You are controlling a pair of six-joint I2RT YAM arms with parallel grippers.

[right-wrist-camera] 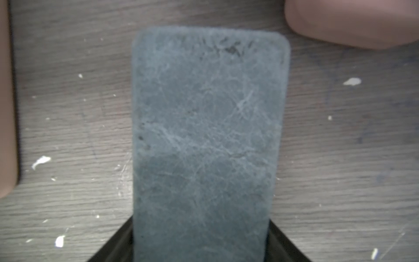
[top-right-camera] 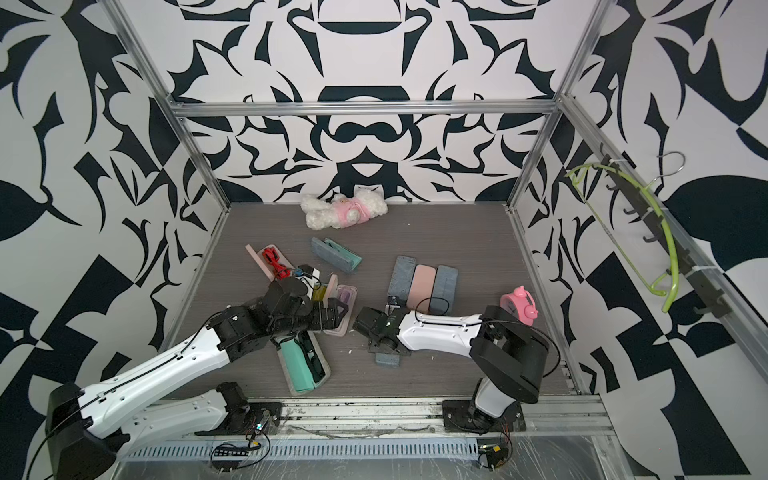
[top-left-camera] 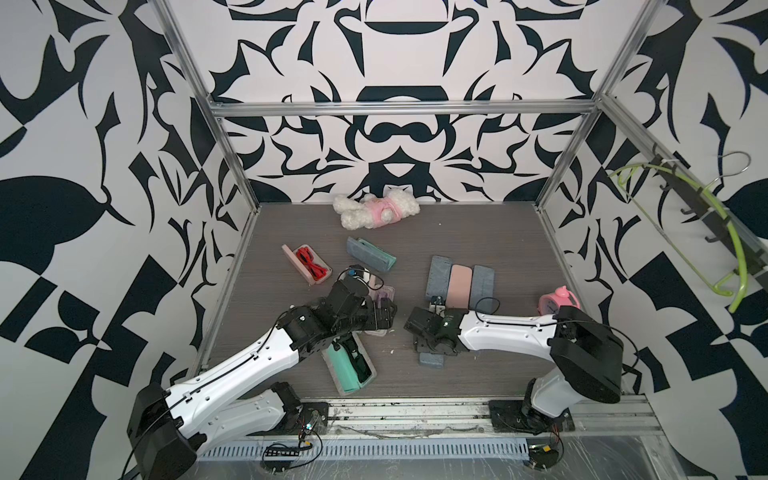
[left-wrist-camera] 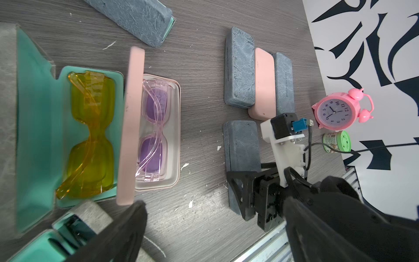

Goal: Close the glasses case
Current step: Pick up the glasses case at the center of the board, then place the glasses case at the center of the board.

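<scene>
A closed grey-blue glasses case (right-wrist-camera: pixel 208 136) lies flat on the table near the front, also seen in both top views (top-left-camera: pixel 432 359) (top-right-camera: pixel 388 359). My right gripper (right-wrist-camera: pixel 200 238) (top-left-camera: pixel 430 349) reaches down over it, its black fingers (right-wrist-camera: pixel 118 245) pressed against the case's two long sides. My left gripper (left-wrist-camera: pixel 210 226) (top-left-camera: pixel 384 318) hangs open above bare table, with nothing between its fingers. Beside it stands an open pink case (left-wrist-camera: pixel 174 136) holding purple glasses (left-wrist-camera: pixel 154 127), its lid (left-wrist-camera: pixel 131 124) upright.
An open teal-lined case with yellow glasses (left-wrist-camera: pixel 90 136) adjoins the pink one. Other open cases hold red glasses (top-left-camera: pixel 309 266) and black glasses (top-left-camera: pixel 349 365). Three closed cases (top-left-camera: pixel 459 282) lie side by side. A pink clock (top-left-camera: pixel 559 301), a green tin (left-wrist-camera: pixel 336 141) and a plush toy (top-left-camera: pixel 376 210) stand around.
</scene>
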